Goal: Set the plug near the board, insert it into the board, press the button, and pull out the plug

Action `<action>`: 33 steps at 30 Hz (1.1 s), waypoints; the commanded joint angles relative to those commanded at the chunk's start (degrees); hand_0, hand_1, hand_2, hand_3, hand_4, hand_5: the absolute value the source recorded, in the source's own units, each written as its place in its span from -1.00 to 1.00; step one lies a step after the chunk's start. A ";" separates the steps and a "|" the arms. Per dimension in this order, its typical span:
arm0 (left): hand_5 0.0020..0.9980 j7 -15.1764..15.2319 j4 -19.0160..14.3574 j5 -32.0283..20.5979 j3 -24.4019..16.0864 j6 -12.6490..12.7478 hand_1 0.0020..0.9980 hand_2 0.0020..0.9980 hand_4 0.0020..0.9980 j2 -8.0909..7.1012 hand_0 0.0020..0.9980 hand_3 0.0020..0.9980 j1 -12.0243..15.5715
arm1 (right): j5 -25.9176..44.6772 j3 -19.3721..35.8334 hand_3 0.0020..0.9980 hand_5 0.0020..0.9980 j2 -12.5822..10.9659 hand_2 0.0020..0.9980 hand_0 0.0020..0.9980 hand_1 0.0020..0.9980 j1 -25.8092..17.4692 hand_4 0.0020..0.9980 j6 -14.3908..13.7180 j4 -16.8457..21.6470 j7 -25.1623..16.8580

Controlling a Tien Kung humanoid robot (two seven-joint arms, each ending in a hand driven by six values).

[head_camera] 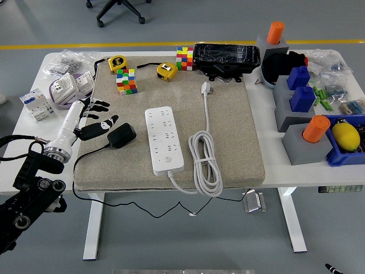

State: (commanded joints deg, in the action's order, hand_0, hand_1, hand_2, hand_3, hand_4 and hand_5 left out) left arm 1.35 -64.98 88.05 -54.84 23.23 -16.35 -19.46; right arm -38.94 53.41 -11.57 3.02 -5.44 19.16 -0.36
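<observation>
My left hand is out over the left side of the beige mat, fingers spread and holding nothing. It sits just left of the black plug adapter, apparently close but with no grip on it, and I read that as the approach before a grasp, so the first step of the task is not yet done. Of my right arm only a fingertip shows, at the bottom right corner.

The adapter lies on the mat just left of the white power strip, tilted, its thin black cord running away from the strip toward the mat's near left corner and over the table edge. That slack should let me carry it across without a tug, though it could snag on the mat's edge.

The power strip lies lengthwise in the middle of the mat, sockets facing up, its round button at the end nearest me. That suits me: sockets open from above, and the button reachable afterwards. Right of the strip its own white cable is coiled, the white plug lying loose beyond the strip's far end, out of my path.

Beyond the strip's far end stand two Rubik's cubes, two yellow tape measures and a black wrapped device, all well apart from my work
</observation>
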 joint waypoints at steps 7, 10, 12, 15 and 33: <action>-0.13 -2.44 1.50 5.61 2.57 1.42 0.66 0.68 1.00 0.41 0.50 0.61 -1.08 | 0.13 -0.37 0.10 0.00 -0.03 0.31 0.22 0.28 -0.03 0.88 0.04 -0.12 0.05; -0.09 -3.53 2.36 6.19 3.22 1.07 0.66 0.69 1.00 0.64 0.51 0.62 -1.34 | 0.19 -0.53 0.11 0.00 -0.12 0.31 0.22 0.28 -0.04 0.88 0.05 -0.11 0.02; -0.09 -4.14 2.48 6.25 3.90 0.54 0.66 0.69 1.00 0.62 0.51 0.62 -1.42 | 0.20 -0.65 0.11 0.00 -0.15 0.31 0.22 0.28 -0.04 0.88 0.06 -0.06 -0.01; -0.10 -4.67 2.80 6.32 5.32 0.19 0.62 0.64 1.00 0.68 0.50 0.62 -1.87 | 0.27 -0.82 0.10 0.00 -0.20 0.31 0.22 0.28 0.04 0.88 0.07 -0.06 -0.02; -0.49 -5.36 8.08 7.55 10.14 2.12 0.23 0.20 1.00 3.01 0.19 0.33 -4.87 | 0.11 -0.88 0.11 0.00 -0.19 0.31 0.22 0.28 -0.05 0.88 0.04 0.10 -0.05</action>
State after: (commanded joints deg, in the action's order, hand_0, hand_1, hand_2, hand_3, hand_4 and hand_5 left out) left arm -4.01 -56.91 95.60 -44.70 25.35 -13.34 -24.33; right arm -38.83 52.53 -11.77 2.97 -5.40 19.25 -0.41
